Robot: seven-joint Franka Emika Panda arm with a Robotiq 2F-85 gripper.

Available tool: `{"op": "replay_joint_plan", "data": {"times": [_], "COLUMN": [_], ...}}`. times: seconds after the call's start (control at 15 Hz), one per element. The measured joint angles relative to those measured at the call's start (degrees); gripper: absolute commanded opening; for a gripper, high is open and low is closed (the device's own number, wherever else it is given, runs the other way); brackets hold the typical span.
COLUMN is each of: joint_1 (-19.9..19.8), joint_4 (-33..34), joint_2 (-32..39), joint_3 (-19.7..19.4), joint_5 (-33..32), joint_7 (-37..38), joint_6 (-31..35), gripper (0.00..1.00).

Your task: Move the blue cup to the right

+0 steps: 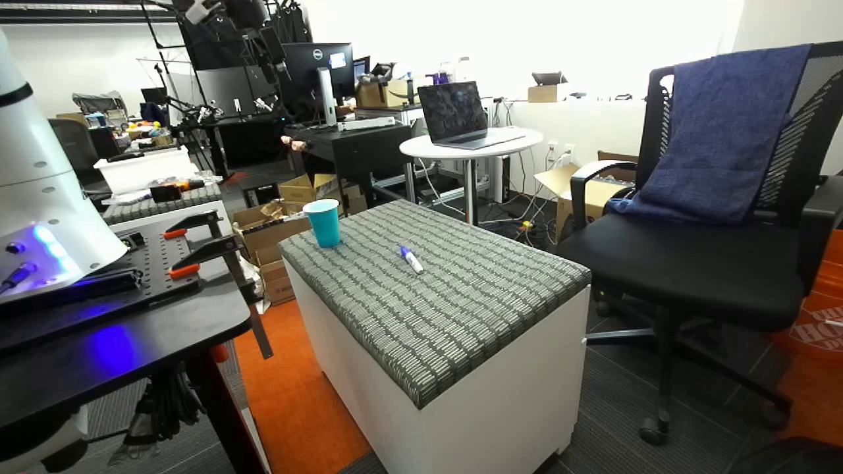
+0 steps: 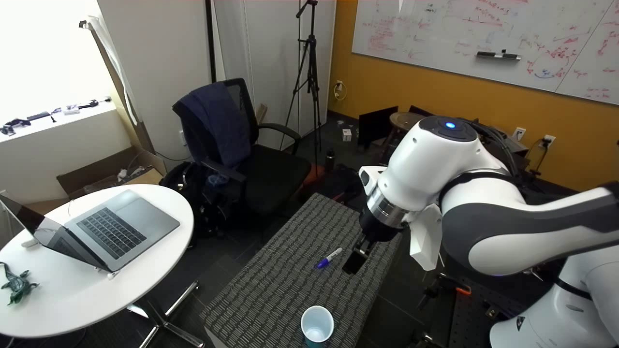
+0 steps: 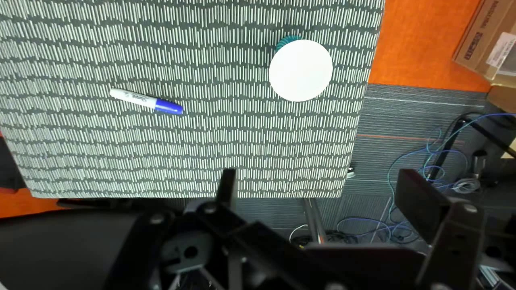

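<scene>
My arm (image 2: pixel 420 164): white and grey; extends over the bench (image 2: pixel 275 290) in an exterior view; a blue light (image 2: pixel 450 125) is lit on its top joint.
Chair (image 1: pixel 685 270): black, mesh-backed; stands beside the bench; a blue cloth (image 1: pixel 718 131) is draped over the backrest.
Bench: white box body; padded top in grey patterned fabric; one long side faces an orange mat (image 1: pixel 290 395).
Table (image 2: pixel 138 270): round white top on a metal stem; located near the bench.
Laptop (image 2: pixel 145 212): rests on the table; lid raised.
My pincer (image 3: pixel 320 189): released; jaws wide apart, as the wrist view shows; held in the air, well above bench level.
Cup (image 1: pixel 325 227): teal outside, white inside; stands upright on the bench, mouth up, near one end of the padded top; well apart from my pincer. In the wrist view the mouth appears as a bright white disc with a sliver of teal wall behind it.
Marker (image 3: pixel 146 101): lies flat on the bench, apart from the cup; white barrel, blue cap; the capped end is the one nearer the cup.
</scene>
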Motion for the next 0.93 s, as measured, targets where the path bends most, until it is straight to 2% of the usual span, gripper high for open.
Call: {"op": "replay_joint_plan", "data": {"times": [0.53, 0.93], "joint_1": [-0.65, -0.66], "joint_4": [0.53, 2.48], "joint_2": [9.82, 16.67], "joint_3": [-2.23, -3.20], "joint_5": [-2.50, -2.72], "joint_7": [-0.25, -0.43], "joint_6": [7.31, 8.21], "gripper": [1.00, 1.00]}}
